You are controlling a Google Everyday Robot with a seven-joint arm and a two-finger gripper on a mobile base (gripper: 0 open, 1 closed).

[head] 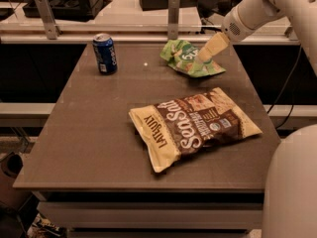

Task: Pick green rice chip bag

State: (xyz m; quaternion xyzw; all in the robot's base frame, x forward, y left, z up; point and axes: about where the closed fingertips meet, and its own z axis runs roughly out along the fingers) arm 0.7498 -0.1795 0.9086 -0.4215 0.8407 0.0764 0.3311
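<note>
blue can (104, 53) upright | green rice chip bag (180, 55) flat, long axis left-to-right | tool (204, 58) at its right half, grip unclear

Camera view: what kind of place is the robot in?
Probably an office or lab, not a home: desks with dark equipment stand behind the table, with metal posts between. The gripper is at the green rice chip bag, on the table's far side.
</note>
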